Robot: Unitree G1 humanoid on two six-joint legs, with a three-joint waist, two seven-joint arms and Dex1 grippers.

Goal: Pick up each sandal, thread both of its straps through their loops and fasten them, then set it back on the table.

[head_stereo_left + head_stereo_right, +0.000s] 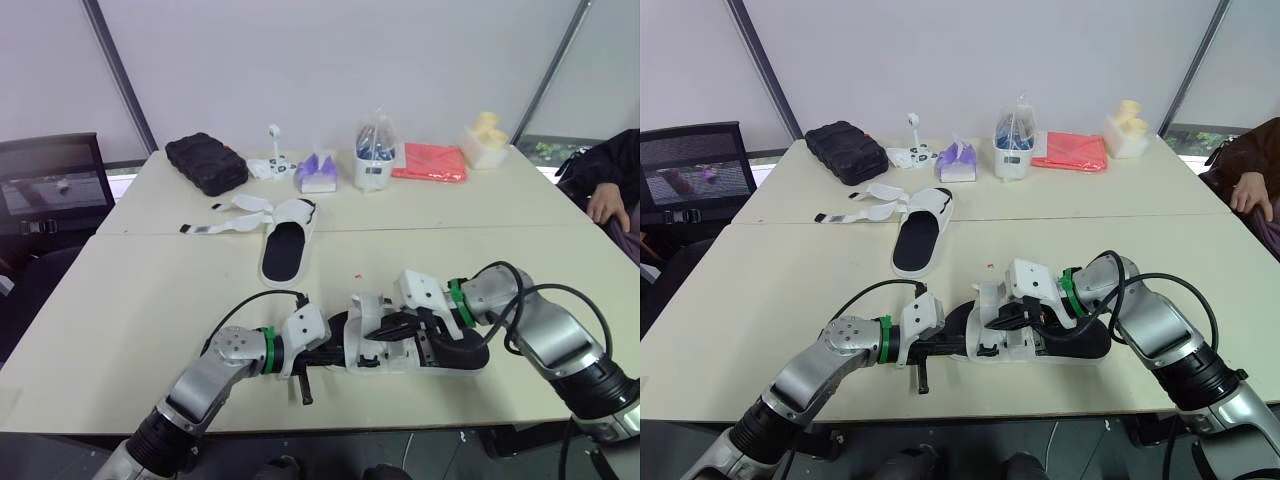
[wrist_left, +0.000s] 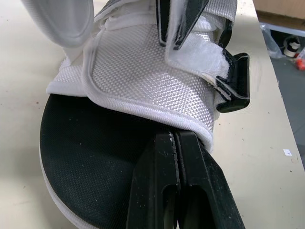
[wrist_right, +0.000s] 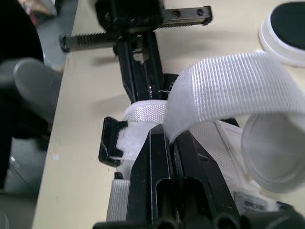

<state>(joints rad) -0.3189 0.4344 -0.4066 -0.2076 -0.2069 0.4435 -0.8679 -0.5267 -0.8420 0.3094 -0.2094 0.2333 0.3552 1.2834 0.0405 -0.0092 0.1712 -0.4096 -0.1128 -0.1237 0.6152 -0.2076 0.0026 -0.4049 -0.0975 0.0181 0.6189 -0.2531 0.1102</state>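
Observation:
A white sandal with a black footbed (image 1: 455, 352) lies at the table's near edge between my arms. My left gripper (image 1: 335, 347) is shut on the edge of its toe end, pinching the white upper's hem (image 2: 143, 112) against the black footbed (image 2: 95, 157). My right gripper (image 1: 1012, 312) is shut on a white strap (image 3: 228, 88), which curls up and back over the upper. A black plastic loop (image 3: 108, 141) sits just past the fingertips (image 3: 159, 138). The second sandal (image 1: 287, 238) lies farther back, heel toward me, its straps (image 1: 225, 218) undone and spread out to the left.
Along the far table stand a black pouch (image 1: 205, 162), a tissue pack (image 1: 318, 172), a white container with a bag (image 1: 375, 158), a red cloth (image 1: 430, 161) and a yellow item (image 1: 485, 138). A person's hand (image 1: 607, 205) rests at the right edge. A chair (image 1: 50, 185) stands on the left.

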